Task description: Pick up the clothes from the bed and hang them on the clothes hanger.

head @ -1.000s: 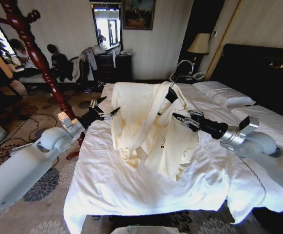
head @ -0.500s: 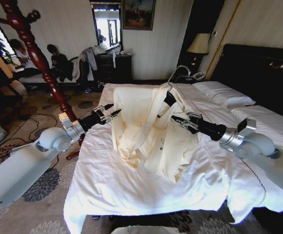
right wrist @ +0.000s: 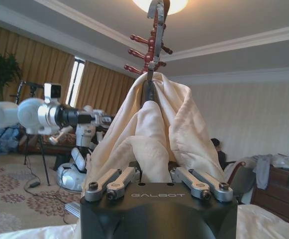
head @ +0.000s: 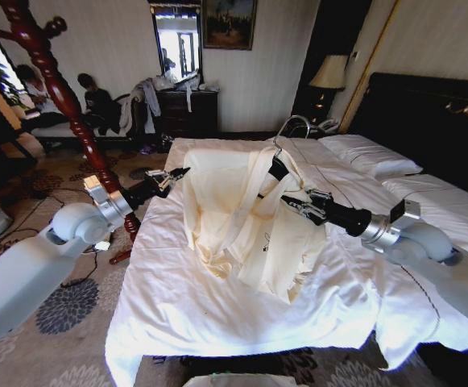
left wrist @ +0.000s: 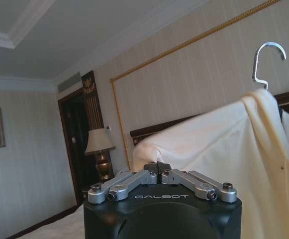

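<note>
So the cream garment (head: 242,218) is draped over the hanger (head: 275,168) and held up above the bed (head: 217,306), with its lower folds sagging down onto the white quilt. The hanger's silver hook (head: 288,127) sticks up above the cloth, pointing toward the far wall.

The right gripper (head: 296,207) comes in from the bed's headboard side and is buried in the fabric just below the hanger's neck. In the right wrist view the cloth bunches up right between its fingers (right wrist: 115,180) and rises to the hook (right wrist: 155,30) straight above, so it looks clamped on the garment where it wraps the hanger. Can't say if it's pinching the black bar itself or just cloth.

The left gripper (head: 169,177) is out at the garment's other edge, on the side of the red wooden post (head: 60,97). In the left wrist view its fingers (left wrist: 129,181) are drawn together at the middle, and the cream cloth (left wrist: 214,149) sits just past them. Whether a bit of fabric is caught in the tips, I can't tell; it's right at the edge, touching or nearly so.
</note>
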`<state>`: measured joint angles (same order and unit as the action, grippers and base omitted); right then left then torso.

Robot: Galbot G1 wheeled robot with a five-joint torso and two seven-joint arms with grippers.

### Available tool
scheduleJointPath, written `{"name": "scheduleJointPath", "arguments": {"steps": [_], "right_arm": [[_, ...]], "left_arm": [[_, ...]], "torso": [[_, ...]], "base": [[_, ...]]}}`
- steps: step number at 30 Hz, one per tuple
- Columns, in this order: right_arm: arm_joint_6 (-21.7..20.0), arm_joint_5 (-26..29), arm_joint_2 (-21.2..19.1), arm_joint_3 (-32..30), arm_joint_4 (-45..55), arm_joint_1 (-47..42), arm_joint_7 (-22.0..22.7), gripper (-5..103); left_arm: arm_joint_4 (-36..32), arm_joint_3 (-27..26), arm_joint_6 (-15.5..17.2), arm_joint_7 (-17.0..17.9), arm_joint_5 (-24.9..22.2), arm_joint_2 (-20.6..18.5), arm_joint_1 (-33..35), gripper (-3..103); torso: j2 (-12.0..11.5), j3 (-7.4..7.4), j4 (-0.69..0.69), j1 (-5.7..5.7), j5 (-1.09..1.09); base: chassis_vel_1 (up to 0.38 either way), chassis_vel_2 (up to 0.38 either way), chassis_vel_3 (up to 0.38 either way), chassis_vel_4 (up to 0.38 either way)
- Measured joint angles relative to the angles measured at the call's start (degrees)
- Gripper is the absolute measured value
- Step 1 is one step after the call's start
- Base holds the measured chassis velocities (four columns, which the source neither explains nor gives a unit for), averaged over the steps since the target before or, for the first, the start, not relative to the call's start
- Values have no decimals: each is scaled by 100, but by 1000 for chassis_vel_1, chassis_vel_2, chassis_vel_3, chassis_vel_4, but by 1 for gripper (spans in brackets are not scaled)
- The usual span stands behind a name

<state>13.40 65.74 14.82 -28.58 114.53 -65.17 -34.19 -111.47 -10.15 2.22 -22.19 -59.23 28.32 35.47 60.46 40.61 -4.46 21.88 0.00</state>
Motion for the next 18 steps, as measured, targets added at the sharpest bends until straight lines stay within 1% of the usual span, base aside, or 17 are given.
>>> {"name": "scheduleJointPath", "arguments": {"steps": [8,12,18], "right_arm": [[33,-100,-4,33,-94,-18,-115,19],[57,-219,3,78,-104,-20,-182,19],[98,-245,21,107,-96,-22,-287,19]], "left_arm": [[144,-133,-9,-19,-162,-18,-93,0],[241,-120,65,-20,-283,22,-253,0],[278,-31,118,-9,-336,21,-294,0]], "torso": [[0,0,0,0,0],[0,0,-1,0,0],[0,0,-1,0,0]], "base": [[0,0,0,0],[0,0,0,0],[0,0,0,0]]}}
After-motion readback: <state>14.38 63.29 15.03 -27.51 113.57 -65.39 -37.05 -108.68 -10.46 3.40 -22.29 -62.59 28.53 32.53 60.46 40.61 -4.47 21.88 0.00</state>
